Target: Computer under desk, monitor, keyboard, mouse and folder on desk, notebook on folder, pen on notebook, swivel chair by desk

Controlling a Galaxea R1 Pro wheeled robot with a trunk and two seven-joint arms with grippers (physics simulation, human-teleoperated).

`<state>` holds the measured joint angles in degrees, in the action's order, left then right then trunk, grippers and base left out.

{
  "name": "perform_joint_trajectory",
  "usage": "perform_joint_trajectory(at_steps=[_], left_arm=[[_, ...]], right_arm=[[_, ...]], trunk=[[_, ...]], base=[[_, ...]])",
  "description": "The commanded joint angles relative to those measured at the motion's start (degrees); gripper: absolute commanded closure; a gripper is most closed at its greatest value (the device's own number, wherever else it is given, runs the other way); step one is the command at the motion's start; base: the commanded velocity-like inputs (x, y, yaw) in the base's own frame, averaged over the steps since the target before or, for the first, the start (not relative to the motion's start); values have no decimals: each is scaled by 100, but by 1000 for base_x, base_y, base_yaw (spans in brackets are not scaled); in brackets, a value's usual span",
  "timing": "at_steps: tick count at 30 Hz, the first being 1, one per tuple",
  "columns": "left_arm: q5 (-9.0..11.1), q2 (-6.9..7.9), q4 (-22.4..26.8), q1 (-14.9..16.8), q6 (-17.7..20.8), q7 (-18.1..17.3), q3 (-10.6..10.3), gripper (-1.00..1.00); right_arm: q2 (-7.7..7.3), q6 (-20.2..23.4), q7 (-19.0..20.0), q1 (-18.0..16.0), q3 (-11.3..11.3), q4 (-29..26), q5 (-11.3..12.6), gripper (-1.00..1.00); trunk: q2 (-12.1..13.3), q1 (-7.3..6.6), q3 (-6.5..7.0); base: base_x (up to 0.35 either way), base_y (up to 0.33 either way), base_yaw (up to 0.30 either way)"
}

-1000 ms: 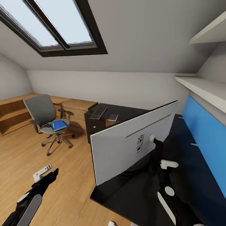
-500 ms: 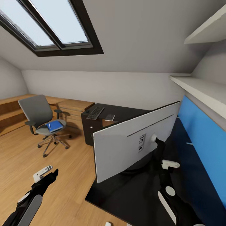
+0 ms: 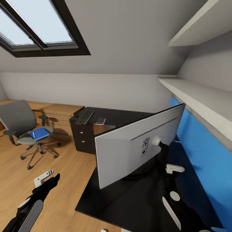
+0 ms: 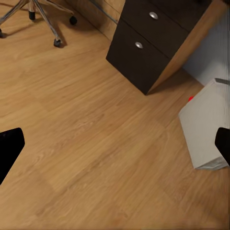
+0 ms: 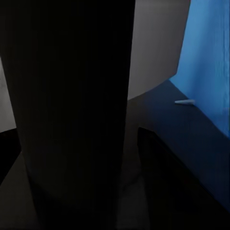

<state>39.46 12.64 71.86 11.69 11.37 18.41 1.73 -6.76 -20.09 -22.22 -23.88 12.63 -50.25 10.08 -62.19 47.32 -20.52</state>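
My right gripper holds one monitor (image 3: 138,143) by its stand over the near end of the black desk (image 3: 129,199), its white back turned to the head camera. The right gripper (image 3: 160,146) is at the monitor's stand just behind the panel; its fingers are closed on the stand — the right wrist view is mostly dark column and a slice of blue wall (image 5: 208,57).

One keyboard (image 3: 85,117) lies on the far end of the desk, with one notebook (image 3: 101,120) just beside it. One chair (image 3: 24,129) stands on the wood floor (image 4: 96,143) well apart from the desk, carrying one blue folder (image 3: 39,133) with a pen (image 3: 33,133) on it.

The left gripper (image 4: 115,143) hangs open over bare floor, holding nothing — its two dark fingertips (image 4: 9,148) sit wide apart. Beyond it: a two-drawer unit (image 4: 153,43) under the desk and one pale computer case (image 4: 206,127) on the floor beside the unit.
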Motion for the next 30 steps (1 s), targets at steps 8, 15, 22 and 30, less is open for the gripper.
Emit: perform_joint_trajectory(at_steps=[8, 15, 22, 30], left_arm=[[44, 2, 16, 0, 23, 31, 3, -100], [44, 6, 21, 0, 23, 30, 3, -100], [44, 3, 21, 0, 23, 31, 3, -100], [44, 2, 21, 0, 23, 31, 3, -100]], right_arm=[[-9, -47, -23, -12, 36, -12, -10, 100], [-7, -47, -13, -12, 38, -3, -21, 100], [-1, -37, -16, -12, 31, 19, -18, 100], [-1, -54, -11, -12, 37, 17, -23, 100]], trunk=[[-6, 0, -6], [-6, 0, -6], [-6, 0, -6], [-6, 0, -6]], base=[[0, 0, -258], [0, 0, -85], [0, 0, -3], [0, 0, 0]])
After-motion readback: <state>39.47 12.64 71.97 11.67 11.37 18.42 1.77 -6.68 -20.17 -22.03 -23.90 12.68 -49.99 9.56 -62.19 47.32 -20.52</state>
